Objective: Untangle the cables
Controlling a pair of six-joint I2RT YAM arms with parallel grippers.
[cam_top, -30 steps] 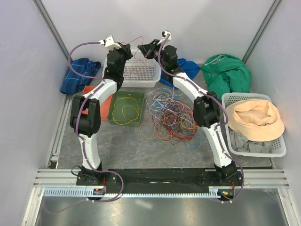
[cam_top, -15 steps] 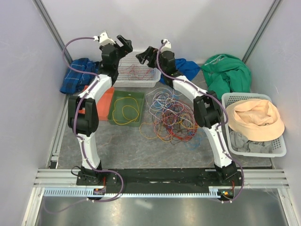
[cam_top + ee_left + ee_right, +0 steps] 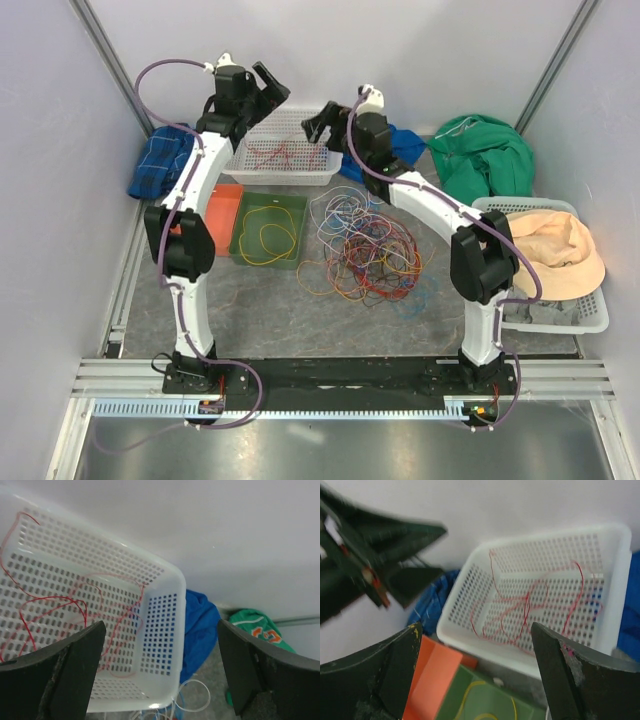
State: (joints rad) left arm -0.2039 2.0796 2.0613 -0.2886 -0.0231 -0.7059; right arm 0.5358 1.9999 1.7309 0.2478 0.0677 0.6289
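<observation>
The cables [image 3: 365, 250] lie in a multicoloured tangle on the table's middle. A red cable [image 3: 275, 155] lies loose in the white basket [image 3: 300, 176], also seen from the left wrist as red cable [image 3: 55, 600] and from the right wrist as red cable [image 3: 525, 605]. A yellow cable [image 3: 268, 238] sits in the green tray [image 3: 240, 240]. My left gripper [image 3: 272, 88] hangs open above the basket's back left, nothing between its fingers [image 3: 75, 670]. My right gripper [image 3: 318, 120] is open over the basket's right end, empty.
An orange tray [image 3: 222, 212] lies left of the green one. Blue cloths [image 3: 160, 160] [image 3: 402, 146] and a green garment [image 3: 485, 155] sit along the back. A grey basket [image 3: 592, 318] with a tan hat stands at the right. A white cable loop [image 3: 192, 710] pokes out by the basket corner.
Both grippers went from shut to open, and the thin cable stretched between them dropped into the white basket. The left gripper turned in place above the basket; the right arm's elbow swung right.
</observation>
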